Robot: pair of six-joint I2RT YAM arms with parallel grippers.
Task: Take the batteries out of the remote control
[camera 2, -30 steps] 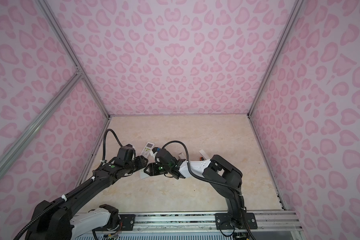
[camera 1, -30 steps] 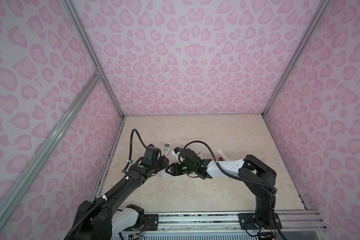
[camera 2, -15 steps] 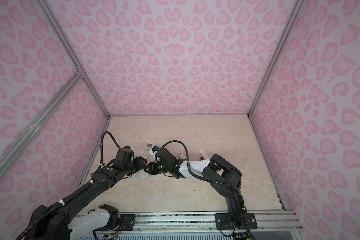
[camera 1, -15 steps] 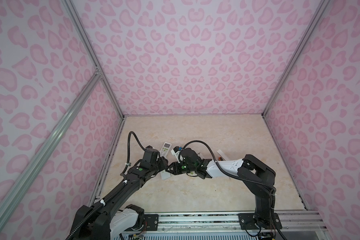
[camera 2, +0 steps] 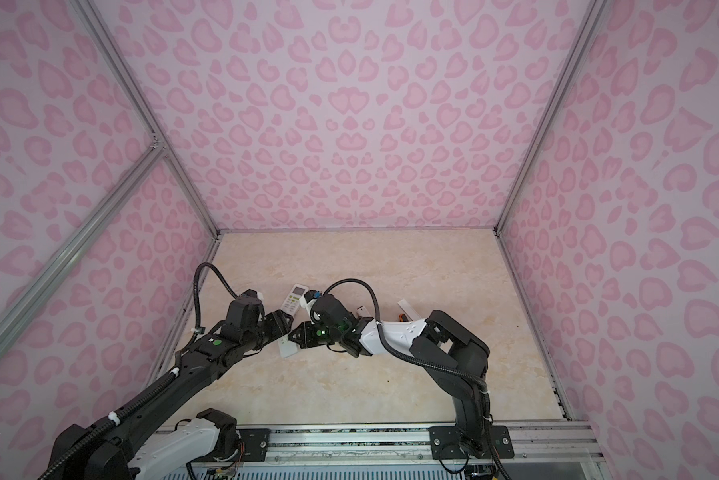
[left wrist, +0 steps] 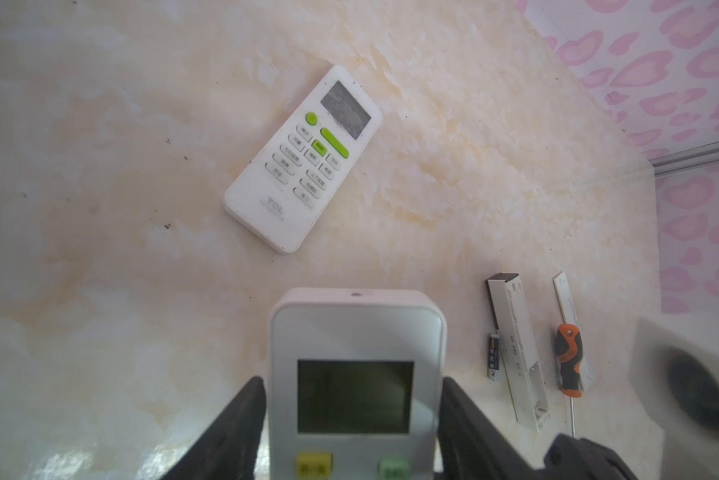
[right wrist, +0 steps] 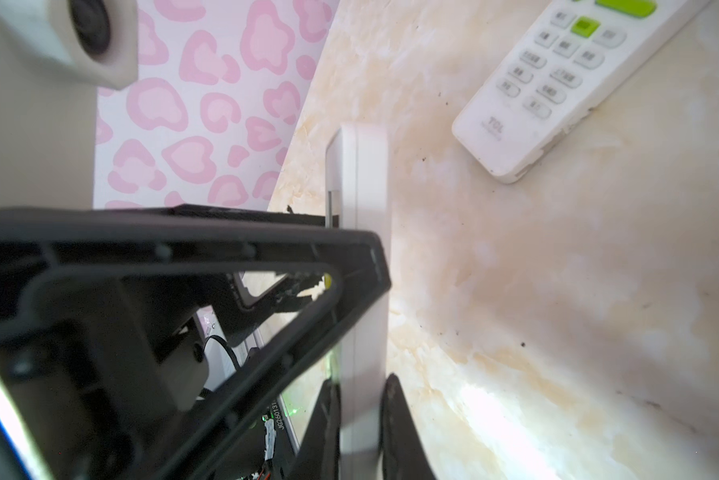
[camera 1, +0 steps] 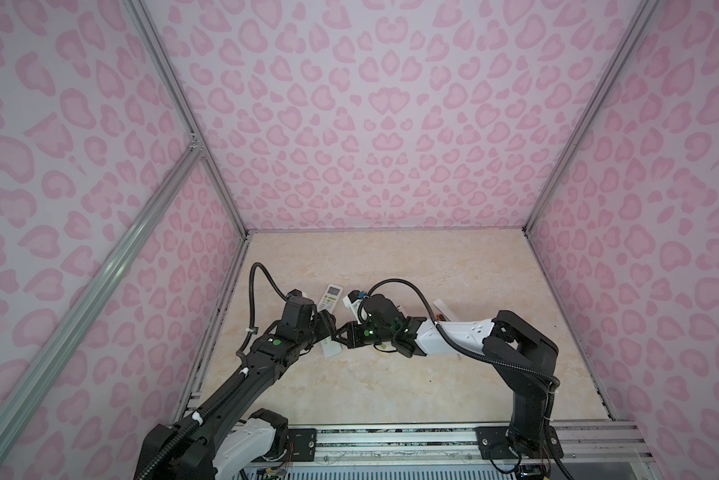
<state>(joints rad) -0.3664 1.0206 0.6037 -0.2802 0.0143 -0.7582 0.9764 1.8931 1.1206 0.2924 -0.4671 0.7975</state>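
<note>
One white remote [left wrist: 355,332]: right gripper [right wrist: 360,380] pinches its edge, left gripper [left wrist: 353,382] flanks it (grasp unclear); second remote [camera 1: 331,297] at twelve o'clock.

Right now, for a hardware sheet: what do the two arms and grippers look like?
The left arm is black with a white base shell, white cable ties and a green round sticker. The right arm is black with a white forearm shell and green lights. Each carries a black corrugated cable. The left gripper and right gripper have black tapered fingers.
</note>
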